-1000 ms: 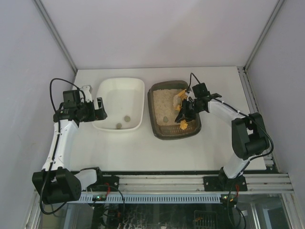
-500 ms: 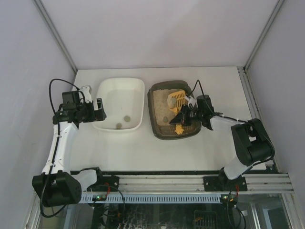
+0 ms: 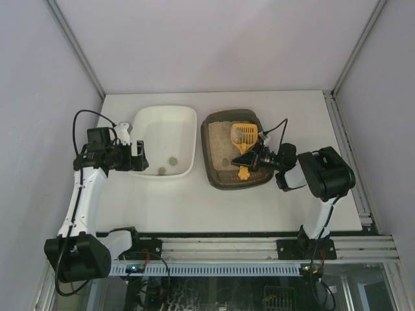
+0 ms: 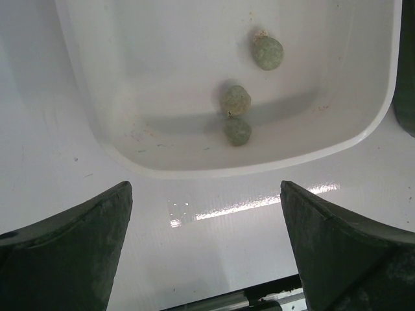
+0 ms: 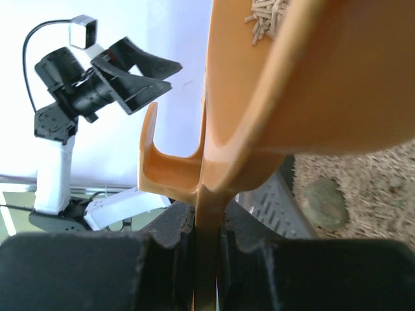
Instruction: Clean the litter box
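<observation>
White worktop [image 3: 194,207]: right end effector [image 3: 254,157] grips an orange scoop [image 3: 242,134] over the litter box [image 3: 205,150]; left end effector [image 3: 137,155] gapes empty, left of white tray [image 3: 163,120].

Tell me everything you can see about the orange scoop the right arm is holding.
The orange plastic litter scoop has a slotted, shovel-shaped head and a flat handle with a hook-shaped tab near the grip. The right end effector is shut on the handle's thin edge. The head sits over the far part of the dark brown-olive litter box, above the tan litter; contact cannot be told. A few tan pellets lie inside it.
</observation>
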Robot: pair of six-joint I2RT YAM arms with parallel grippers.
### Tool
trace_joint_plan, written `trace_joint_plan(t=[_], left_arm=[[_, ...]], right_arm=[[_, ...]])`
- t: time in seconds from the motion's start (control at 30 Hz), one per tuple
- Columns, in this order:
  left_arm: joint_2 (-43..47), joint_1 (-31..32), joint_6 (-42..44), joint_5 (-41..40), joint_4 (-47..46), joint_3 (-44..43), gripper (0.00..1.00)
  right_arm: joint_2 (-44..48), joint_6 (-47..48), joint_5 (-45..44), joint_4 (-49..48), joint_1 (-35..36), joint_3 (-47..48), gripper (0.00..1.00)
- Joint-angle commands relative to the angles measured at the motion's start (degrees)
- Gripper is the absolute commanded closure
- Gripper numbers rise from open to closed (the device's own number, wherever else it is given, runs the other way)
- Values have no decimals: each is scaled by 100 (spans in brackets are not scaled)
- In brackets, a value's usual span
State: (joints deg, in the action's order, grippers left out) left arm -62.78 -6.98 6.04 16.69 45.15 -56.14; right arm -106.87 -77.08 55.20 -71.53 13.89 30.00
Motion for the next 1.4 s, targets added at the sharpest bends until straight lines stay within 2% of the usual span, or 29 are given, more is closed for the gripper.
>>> trace_joint_plan(t=[0.0,0.13,0.3,0.43,0.57,0.6,0.7,0.73,0.83,1.0,1.03,1.13,1.17,1.3,1.37], left_arm=[[54,38,136,-31,-167,107,0],[-24,39,139,-138,-245,142,0],[-6,34,144,-126,-304,197,0],[19,39,157,-140,-314,237,0],[29,38,169,-109,-313,251,0],[42,37,180,-86,-318,257,0],[40,36,183,-23,-322,263,0],[38,34,183,-17,-322,269,0],[32,38,207,-8,-322,265,0],[25,37,197,33,-340,266,0],[29,34,203,23,-340,262,0],[50,39,197,47,-356,276,0],[42,31,203,57,-362,285,0],[3,43,201,84,-357,288,0],[24,42,200,106,-349,271,0]], right_arm=[[181,-529,332,-1239,175,201,100],[451,-584,67,-1297,-136,-94,100],[535,235,276,-142,364,108,100],[387,-72,17,-635,90,-2,100],[388,661,84,553,613,270,100],[389,604,42,503,509,242,100],[138,-177,-80,-580,209,134,100],[74,-152,-35,-576,283,185,100],[139,390,58,282,630,342,100],[1,-372,74,-634,5,391,100],[-4,-251,134,-389,56,499,100],[156,731,304,1140,605,800,100],[196,836,333,1296,621,858,100],[81,77,208,437,124,869,100],[34,531,293,1018,363,1042,100]])
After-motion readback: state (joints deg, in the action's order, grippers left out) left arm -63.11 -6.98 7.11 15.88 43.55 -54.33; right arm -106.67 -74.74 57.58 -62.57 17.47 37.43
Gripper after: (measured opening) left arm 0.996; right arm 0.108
